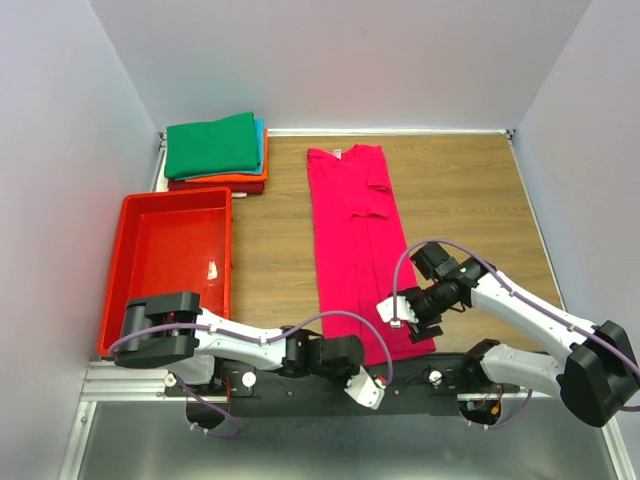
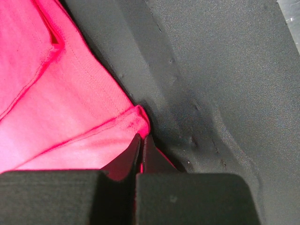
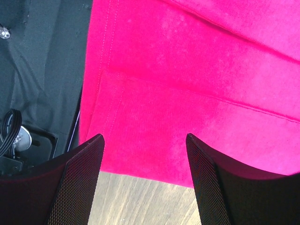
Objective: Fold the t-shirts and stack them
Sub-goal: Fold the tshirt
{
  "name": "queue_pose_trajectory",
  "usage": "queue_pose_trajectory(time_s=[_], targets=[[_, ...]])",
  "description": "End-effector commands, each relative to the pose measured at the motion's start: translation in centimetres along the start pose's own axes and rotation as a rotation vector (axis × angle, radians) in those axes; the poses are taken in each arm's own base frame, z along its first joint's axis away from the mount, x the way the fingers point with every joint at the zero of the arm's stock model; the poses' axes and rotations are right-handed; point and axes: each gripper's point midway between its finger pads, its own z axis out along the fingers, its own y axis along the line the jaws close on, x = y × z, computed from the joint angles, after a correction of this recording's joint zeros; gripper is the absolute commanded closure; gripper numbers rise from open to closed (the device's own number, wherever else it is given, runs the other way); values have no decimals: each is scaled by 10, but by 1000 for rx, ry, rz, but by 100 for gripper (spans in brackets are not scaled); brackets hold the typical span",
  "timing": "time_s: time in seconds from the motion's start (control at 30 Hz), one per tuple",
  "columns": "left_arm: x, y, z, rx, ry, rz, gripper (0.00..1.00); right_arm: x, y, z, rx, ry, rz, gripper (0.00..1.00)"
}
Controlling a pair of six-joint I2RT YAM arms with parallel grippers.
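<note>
Magenta shirt (image 1: 356, 250), one, four folded shirts (image 1: 215, 150) stacked, left fingers (image 2: 187, 199) pinching magenta corner, right fingers (image 3: 79, 178) spread above hem

only thin edges of the folded t-shirts (image 1: 230, 179) under the green t-shirt (image 1: 212, 145) show; the right gripper (image 1: 400, 315) hides part of the pink t-shirt (image 1: 352, 230) near its hem.

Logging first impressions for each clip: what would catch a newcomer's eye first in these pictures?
The magenta t-shirt, folded into a long strip, lies down the middle of the wooden table. The left gripper is pinched shut on its near corner, and the right gripper hangs open over its near hem. At the far left corner sits a stack of folded shirts, green on top, just beyond a red tray.
</note>
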Motion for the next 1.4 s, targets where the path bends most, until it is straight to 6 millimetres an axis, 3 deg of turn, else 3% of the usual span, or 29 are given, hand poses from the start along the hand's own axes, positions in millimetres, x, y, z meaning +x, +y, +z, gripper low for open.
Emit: queue_pose_trajectory(time_s=[0.0,0.33,0.73,0.93,1.1,1.37], targets=[[41,3,-5,-26,150,-20,100,2,8,0,-28,11,-11,23],[7,23,-38,-89,-47,-40,100,2,20,13,-154,-26,-26,21],[7,27,-31,-42,-68,-72,100,-14,27,32,-178,-28,17,25],[5,49,-46,-110,-124,-123,100,-12,21,30,-134,6,40,27],[6,54,-52,-135,-143,-130,100,-13,17,27,-97,12,68,28],[5,59,-58,-148,-166,-136,100,-13,26,29,-97,-10,99,28]])
